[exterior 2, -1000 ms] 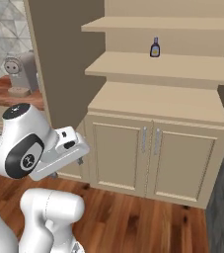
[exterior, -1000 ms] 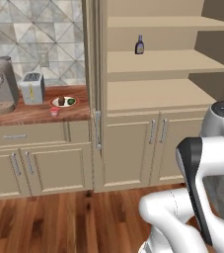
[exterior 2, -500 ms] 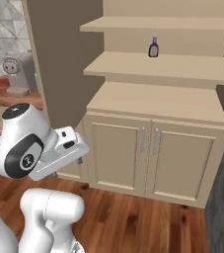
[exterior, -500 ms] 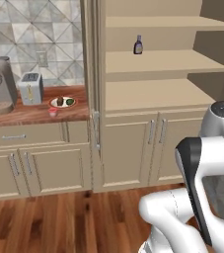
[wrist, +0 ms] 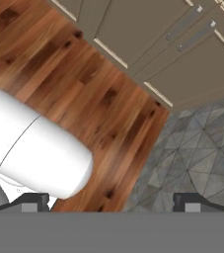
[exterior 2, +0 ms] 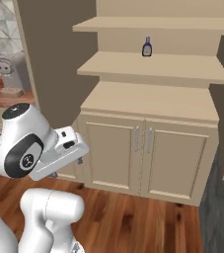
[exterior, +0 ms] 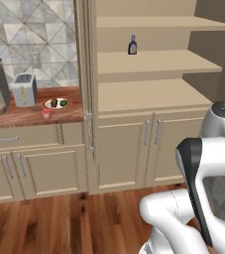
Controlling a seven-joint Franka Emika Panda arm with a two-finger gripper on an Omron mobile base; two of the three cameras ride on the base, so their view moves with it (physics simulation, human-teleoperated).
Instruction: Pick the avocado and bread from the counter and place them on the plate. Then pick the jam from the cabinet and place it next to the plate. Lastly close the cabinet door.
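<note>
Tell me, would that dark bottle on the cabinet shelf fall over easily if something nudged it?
Probably yes. The bottle stands upright, taller than it is wide, with a narrow neck, so a push near the top would likely tip it. It has bare shelf all around and nothing beside it to catch it. Its rounded body suggests it might roll once down, though its material is too small to judge.

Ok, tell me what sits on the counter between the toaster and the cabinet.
In the left base view, the plate holding the bread and avocado, with the jam just in front of it.
</note>
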